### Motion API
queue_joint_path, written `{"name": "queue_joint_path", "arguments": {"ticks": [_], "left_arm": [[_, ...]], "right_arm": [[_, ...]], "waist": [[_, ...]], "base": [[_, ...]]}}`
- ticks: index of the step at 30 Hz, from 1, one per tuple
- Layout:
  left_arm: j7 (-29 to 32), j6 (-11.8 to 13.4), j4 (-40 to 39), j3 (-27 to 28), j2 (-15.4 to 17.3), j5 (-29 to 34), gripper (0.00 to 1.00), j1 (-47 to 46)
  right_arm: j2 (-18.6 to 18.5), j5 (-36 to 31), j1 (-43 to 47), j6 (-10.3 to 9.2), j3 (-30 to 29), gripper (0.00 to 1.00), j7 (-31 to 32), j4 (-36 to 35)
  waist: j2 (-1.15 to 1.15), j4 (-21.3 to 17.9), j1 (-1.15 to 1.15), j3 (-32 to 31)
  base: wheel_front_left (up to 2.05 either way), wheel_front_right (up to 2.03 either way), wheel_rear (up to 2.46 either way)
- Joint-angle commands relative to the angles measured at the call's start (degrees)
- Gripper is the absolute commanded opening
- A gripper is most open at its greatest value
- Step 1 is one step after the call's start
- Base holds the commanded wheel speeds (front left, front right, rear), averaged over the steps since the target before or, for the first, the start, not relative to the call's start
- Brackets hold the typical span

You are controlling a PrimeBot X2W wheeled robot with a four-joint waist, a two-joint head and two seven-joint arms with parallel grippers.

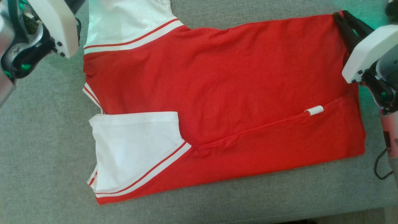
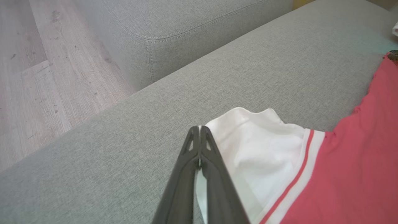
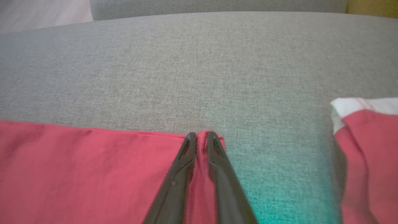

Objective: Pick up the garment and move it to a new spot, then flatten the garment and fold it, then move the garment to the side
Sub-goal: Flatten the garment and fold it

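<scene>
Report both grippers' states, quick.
Left gripper: closed, pinching the edge of the white sleeve.
Right gripper: closed on a corner of the red shirt.

sleeve of garment (image 1: 217, 77) cut by top edge, label (image 1: 314, 110) too small to read

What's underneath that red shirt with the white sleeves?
A grey woven sofa cushion shows all around the red shirt with white sleeves, so the shirt lies on it. Whatever sits directly beneath is covered by the cloth.
</scene>
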Motion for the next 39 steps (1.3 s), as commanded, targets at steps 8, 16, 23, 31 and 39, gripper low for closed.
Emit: {"name": "queue_joint_path", "arguments": {"ticks": [8,16,23,31,39], "left_arm": [[-5.71,0.09,0.79,-0.29,3.0,1.42,0.0,-5.35],[-18.48,0.09,2.66,0.01,1.54,2.74,0.0,-7.57],[-21.17,0.09,0.6,-0.92,1.55,-3.34,0.0,-3.31],[-24.34,0.09,-5.68,-2.41,4.66,-6.07,0.0,5.37],[-29.01,3.73,-14.52,-3.28,8.19,-5.73,0.0,17.19]], "right_arm": [[-0.69,-1.13,-1.33,-0.04,-0.85,0.0,-2.22,-1.5],[-0.38,-1.41,-2.8,-0.04,-4.09,0.0,-6.88,-0.94],[-1.07,-0.92,2.58,-0.04,-6.67,0.0,-7.12,-1.59],[-0.61,-0.8,10.98,-0.04,-9.49,0.0,-7.42,-3.46],[-0.07,-1.54,20.78,-0.04,-12.53,0.0,-7.02,-7.16]], "waist": [[0.0,0.53,0.0,-0.83],[0.0,2.22,0.0,-3.64],[0.0,4.92,0.0,-7.0],[0.0,7.45,0.0,-11.67],[0.0,10.54,0.0,-16.19]], "base": [[0.0,0.0,0.0],[0.0,0.0,0.0],[0.0,0.0,0.0],[0.0,0.0,0.0],[0.0,0.0,0.0]]}}
